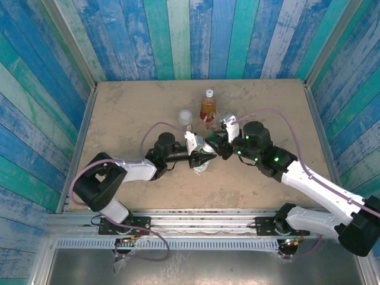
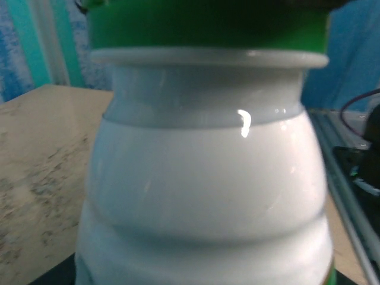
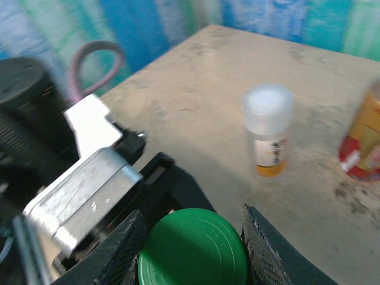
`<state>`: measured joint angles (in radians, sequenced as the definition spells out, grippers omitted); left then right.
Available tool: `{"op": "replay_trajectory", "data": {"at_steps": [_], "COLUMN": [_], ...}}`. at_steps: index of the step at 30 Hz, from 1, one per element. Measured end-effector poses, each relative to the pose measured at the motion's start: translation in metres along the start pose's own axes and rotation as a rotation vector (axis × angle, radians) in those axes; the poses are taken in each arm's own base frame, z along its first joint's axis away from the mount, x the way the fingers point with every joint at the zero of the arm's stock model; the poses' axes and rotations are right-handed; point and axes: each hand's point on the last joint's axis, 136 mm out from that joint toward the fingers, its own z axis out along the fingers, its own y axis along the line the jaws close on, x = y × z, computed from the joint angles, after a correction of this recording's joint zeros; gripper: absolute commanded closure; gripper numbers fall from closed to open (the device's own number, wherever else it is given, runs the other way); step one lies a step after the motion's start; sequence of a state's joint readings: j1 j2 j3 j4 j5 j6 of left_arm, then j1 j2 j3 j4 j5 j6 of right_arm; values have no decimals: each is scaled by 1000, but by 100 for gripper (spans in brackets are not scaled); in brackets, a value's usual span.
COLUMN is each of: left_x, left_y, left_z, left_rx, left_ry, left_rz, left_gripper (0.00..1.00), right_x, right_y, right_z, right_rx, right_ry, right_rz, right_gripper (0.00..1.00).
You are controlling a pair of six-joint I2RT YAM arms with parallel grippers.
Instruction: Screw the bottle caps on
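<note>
Left gripper (image 1: 202, 157): reaching in from the left at mid-table, its 2 fingers pressing closed on the body of the white bottle (image 2: 208, 190) and bracing it upright.
Right gripper (image 3: 193, 237): coming over from the right, its 2 fingers (image 3: 127, 249) sitting against opposite sides of the green cap (image 3: 193, 255) and pinching it from above.
White bottle, position: standing between the 2 grippers near the middle of the table (image 1: 119, 119), with the green cap sitting on its neck above a white collar ring. Whether the thread is engaging cannot be told.
White bottle, handling: judged light, glossy and slippery, with stepped walls likely giving under a hard squeeze. Best gripped on the body below the shoulder, clear of the collar.
Green cap, handling: judged rigid, shallow and smooth-topped. Best held across the rim at 2 opposite points, pressing down lightly while turning to avoid cross-threading.
Short clear bottle (image 3: 268, 148): standing further back, apart from both grippers, showing an orange label, with a whitish cap (image 3: 268, 107) sitting on top.
Amber bottle (image 1: 207, 108): standing furthest back, near the short one, wearing a red label, with a small white cap (image 1: 209, 92) on its neck.
</note>
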<state>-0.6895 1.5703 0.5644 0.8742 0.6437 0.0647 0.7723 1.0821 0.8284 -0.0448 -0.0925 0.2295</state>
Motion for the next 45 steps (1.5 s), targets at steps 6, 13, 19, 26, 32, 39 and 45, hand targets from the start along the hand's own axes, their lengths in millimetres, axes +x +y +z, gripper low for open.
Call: {"op": "replay_trajectory", "data": {"at_steps": [6, 13, 19, 26, 32, 39, 45], "left_x": [21, 4, -22, -27, -24, -22, -21], "left_y": [15, 13, 12, -7, -15, -24, -26], "left_z": [5, 5, -5, -7, -8, -9, -8], "left_rx": [-98, -70, 13, 128, 178, 238, 249], "left_ry": [81, 15, -90, -111, -104, -91, -87], "left_rz": [-32, -29, -28, -17, -20, -13, -2], "left_gripper": [60, 59, 58, 57, 57, 56, 56], "right_x": [11, -3, -40, -37, -17, -4, -4], "right_y": [-19, -20, -26, 4, 12, 18, 22], "right_z": [16, 3, -39, -50, -31, -14, -11], "right_rx": [194, 150, 60, -118, -197, -268, -295], "right_ry": [5, -16, -141, -132, -48, 23, 25], "right_rz": [102, 48, 6, -90, -109, -119, -121], "right_gripper": [76, 39, 29, 28, 37, 44, 52]}}
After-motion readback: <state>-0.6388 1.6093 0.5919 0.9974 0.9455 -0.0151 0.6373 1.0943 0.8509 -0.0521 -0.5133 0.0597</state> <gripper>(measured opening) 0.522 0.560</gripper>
